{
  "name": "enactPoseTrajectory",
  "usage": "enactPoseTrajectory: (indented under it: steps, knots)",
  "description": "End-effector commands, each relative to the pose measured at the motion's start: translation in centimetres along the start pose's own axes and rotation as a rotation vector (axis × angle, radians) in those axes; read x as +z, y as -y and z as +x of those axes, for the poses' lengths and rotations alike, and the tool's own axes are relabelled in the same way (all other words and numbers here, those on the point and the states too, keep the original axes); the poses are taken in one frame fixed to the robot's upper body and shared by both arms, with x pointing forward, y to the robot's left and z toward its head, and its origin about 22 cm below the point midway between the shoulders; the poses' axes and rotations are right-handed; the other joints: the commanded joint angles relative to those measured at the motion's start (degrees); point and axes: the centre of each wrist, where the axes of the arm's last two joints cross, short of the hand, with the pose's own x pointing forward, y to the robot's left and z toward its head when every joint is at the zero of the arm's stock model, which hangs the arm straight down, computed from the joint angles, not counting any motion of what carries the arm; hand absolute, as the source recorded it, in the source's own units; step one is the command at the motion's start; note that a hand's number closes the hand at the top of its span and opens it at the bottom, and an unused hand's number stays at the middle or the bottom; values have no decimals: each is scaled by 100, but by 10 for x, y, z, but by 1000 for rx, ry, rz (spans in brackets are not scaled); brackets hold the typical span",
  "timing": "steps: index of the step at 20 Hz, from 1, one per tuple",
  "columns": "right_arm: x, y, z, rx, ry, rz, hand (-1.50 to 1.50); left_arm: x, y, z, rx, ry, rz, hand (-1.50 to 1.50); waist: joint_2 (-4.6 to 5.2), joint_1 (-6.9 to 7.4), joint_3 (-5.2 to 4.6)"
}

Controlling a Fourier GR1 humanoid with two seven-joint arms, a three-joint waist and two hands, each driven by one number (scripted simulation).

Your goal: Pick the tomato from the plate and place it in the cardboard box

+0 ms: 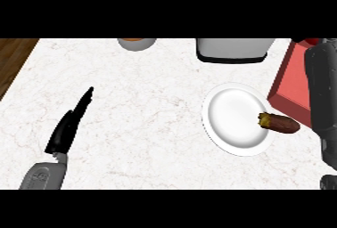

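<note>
White marbled tabletop [132, 111] fills the view, with dark wood showing past its left edge. A white plate [233, 118] sits right of centre. At the far edge stand a grey container [233, 50] and a round cup [137, 43], cut off. A red box [293, 84] lies at the right.

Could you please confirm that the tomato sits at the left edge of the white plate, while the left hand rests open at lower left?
No: the head view shows the tomato at the right edge of the white plate; the left hand does rest open at lower left.
</note>
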Motion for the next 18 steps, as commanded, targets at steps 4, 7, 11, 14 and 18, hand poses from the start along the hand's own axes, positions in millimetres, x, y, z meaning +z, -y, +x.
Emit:
enactPoseTrajectory:
  steps: [4, 7, 11, 14, 18]
  knots:
    - [-41, -11, -54, 23, -83, 38, 150, 5, -7, -4, 0, 2, -5, 0, -4, -21, 4]
    - [-53, -48, -85, 70, -108, 74, 150, -4, -7, -8, 4, -3, -1, 0, 30, -9, 6]
    - [-69, -57, -110, 25, -186, 223, 150, 1, -2, 1, 17, -2, -17, 0, 26, 33, 10]
    - [-69, -79, -119, -70, -246, 407, -150, 0, -6, 1, -6, 4, -12, 0, 46, 74, 16]
    - [-78, -89, -144, -160, -121, 442, -150, 0, -3, 8, 14, 28, -16, 0, 64, 142, 19]
